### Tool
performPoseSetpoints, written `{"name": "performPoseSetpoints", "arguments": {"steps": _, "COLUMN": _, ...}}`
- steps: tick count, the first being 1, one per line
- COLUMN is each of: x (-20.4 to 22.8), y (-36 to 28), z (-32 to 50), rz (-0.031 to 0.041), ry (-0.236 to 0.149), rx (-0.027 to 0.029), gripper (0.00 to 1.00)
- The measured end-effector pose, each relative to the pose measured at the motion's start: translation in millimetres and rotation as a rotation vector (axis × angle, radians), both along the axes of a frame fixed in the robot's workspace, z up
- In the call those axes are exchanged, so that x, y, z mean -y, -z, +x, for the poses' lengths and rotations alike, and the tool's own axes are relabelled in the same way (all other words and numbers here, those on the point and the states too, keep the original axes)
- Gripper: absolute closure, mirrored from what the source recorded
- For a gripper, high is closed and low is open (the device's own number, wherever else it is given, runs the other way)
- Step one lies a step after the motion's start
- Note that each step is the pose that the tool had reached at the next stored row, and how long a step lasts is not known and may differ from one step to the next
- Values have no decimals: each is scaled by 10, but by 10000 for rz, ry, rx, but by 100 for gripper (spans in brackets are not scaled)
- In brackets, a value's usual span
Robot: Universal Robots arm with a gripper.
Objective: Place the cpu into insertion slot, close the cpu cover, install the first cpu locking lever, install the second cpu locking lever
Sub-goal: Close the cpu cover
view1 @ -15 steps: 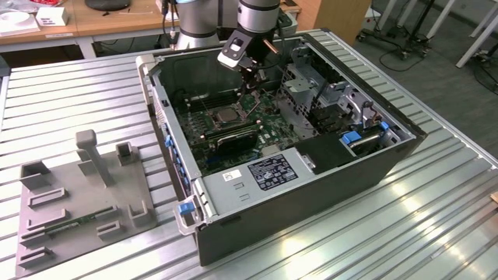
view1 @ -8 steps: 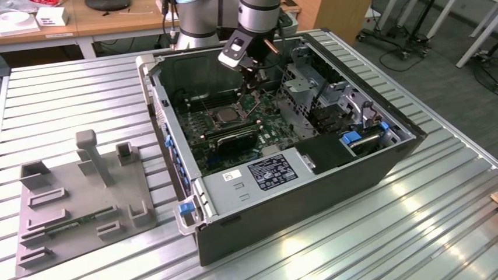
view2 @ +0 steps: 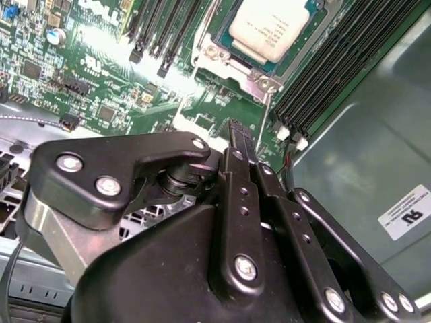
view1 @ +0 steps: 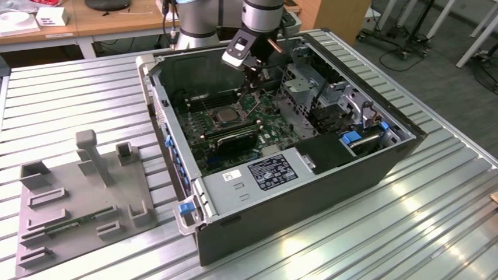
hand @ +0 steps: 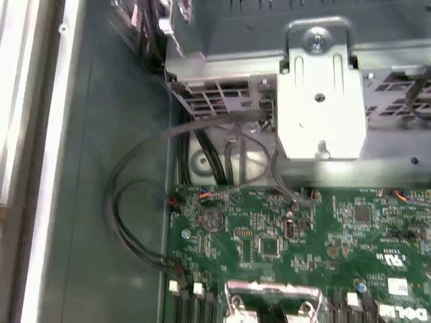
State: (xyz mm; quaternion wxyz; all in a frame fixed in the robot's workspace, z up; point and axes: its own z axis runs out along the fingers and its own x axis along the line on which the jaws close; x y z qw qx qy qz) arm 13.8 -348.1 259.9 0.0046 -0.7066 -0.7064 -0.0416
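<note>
From where I stand the cpu (view2: 269, 27) sits in the insertion slot (view1: 225, 115), the cpu cover (view2: 259, 77) standing open, and the empty pincer (view2: 239, 134), clenched, hangs just beside the cover's raised frame.

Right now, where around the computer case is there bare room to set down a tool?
The ribbed table is bare on the exterior view's right of the case and beyond the grey fixture. Inside the case, around the motherboard, it is crowded.

The arm (view1: 260, 17) reaches steeply downward, wrist slightly tilted; its gripper (view2: 240, 136) has both fingers (view2: 237, 182) pressed together.
</note>
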Motion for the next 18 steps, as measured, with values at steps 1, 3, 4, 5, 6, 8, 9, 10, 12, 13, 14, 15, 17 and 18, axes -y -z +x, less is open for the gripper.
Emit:
{"name": "performPoseSetpoints", "arguments": {"steps": 1, "x": 0, "y": 0, "z": 12, "rz": 0, "ry": 0, "rx": 0, "gripper": 90}}
{"name": "performPoseSetpoints", "arguments": {"steps": 3, "x": 0, "y": 0, "z": 38, "rz": 0, "ry": 1, "rx": 0, "gripper": 90}}
{"name": "performPoseSetpoints", "arguments": {"steps": 4, "x": 0, "y": 0, "z": 52, "rz": 0, "ry": 1, "rx": 0, "gripper": 90}}
{"name": "performPoseSetpoints", "arguments": {"steps": 5, "x": 0, "y": 0, "z": 66, "rz": 0, "ry": 1, "rx": 0, "gripper": 90}}
{"name": "performPoseSetpoints", "arguments": {"steps": 6, "x": 0, "y": 0, "z": 82, "rz": 0, "ry": 1, "rx": 0, "gripper": 90}}
{"name": "performPoseSetpoints", "arguments": {"steps": 8, "x": 0, "y": 0, "z": 114, "rz": 0, "ry": 1, "rx": 0, "gripper": 90}}
{"name": "performPoseSetpoints", "arguments": {"steps": 9, "x": 0, "y": 0, "z": 130, "rz": 1, "ry": 0, "rx": 0, "gripper": 90}}
{"name": "performPoseSetpoints", "arguments": {"steps": 10, "x": 0, "y": 0, "z": 146, "rz": 0, "ry": 1, "rx": 0, "gripper": 90}}
{"name": "performPoseSetpoints", "arguments": {"steps": 12, "x": 0, "y": 0, "z": 182, "rz": 1, "ry": 1, "rx": 0, "gripper": 90}}
{"name": "performPoseSetpoints", "arguments": {"steps": 13, "x": 0, "y": 0, "z": 200, "rz": 0, "ry": 1, "rx": 0, "gripper": 90}}
{"name": "performPoseSetpoints", "arguments": {"steps": 14, "x": 0, "y": 0, "z": 218, "rz": 0, "ry": 0, "rx": 0, "gripper": 90}}
{"name": "performPoseSetpoints", "arguments": {"steps": 15, "x": 0, "y": 0, "z": 236, "rz": 0, "ry": 0, "rx": 0, "gripper": 90}}
{"name": "performPoseSetpoints", "arguments": {"steps": 17, "x": 0, "y": 0, "z": 269, "rz": 0, "ry": 0, "rx": 0, "gripper": 90}}
{"name": "performPoseSetpoints", "arguments": {"steps": 18, "x": 0, "y": 0, "z": 285, "rz": 0, "ry": 2, "rx": 0, "gripper": 90}}
